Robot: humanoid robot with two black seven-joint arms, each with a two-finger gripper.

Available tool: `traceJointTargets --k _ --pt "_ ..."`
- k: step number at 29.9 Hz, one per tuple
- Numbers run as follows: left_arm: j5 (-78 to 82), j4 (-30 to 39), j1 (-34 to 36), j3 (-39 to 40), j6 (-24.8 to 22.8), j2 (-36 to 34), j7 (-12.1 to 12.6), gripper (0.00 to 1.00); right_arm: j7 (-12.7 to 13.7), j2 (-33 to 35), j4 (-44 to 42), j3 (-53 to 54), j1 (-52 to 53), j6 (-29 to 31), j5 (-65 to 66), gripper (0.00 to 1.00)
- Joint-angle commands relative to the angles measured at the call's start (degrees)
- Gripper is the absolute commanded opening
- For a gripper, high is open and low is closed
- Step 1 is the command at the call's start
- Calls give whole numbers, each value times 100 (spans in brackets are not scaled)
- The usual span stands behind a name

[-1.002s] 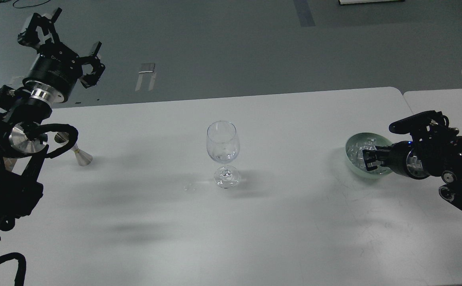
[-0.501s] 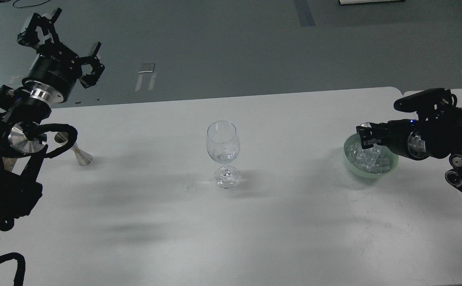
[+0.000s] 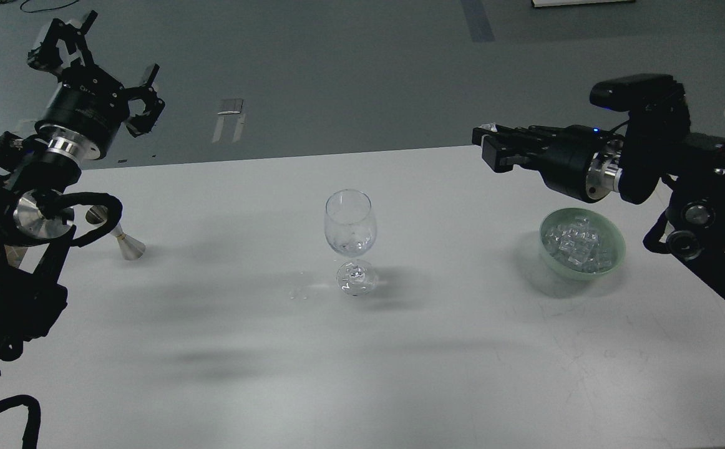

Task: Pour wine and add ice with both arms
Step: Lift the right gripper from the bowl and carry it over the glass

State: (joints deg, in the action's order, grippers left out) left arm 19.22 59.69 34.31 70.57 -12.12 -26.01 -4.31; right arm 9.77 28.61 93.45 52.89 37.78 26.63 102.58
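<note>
Centrally on the white table [image 3: 225, 349] stands an upright wine glass [image 3: 350, 232]. Right of it, a green bowl [image 3: 615, 246] holds ice [image 3: 578, 246]. Above, the right gripper [image 3: 492, 142] hovers, seemingly pinching one ice chunk. The left gripper [image 3: 97, 65] is raised, fingers spread.

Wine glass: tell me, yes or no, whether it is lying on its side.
No, the wine glass stands upright on its foot on the white table, between the metal jigger and the green bowl.
</note>
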Motion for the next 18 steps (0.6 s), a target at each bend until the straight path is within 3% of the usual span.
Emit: traceJointTargets --k 1,8,18 --pt "-6 -1 5 1 -1 -35 0 98 78 -548 60 -24 300 9 -2 2" --pt "3 8 -4 9 -10 -132 0 98 96 -1753 51 -42 547 9 7 3" --pt "-6 -1 -21 1 -10 -132 0 98 140 -1859 -46 -402 389 9 51 3"
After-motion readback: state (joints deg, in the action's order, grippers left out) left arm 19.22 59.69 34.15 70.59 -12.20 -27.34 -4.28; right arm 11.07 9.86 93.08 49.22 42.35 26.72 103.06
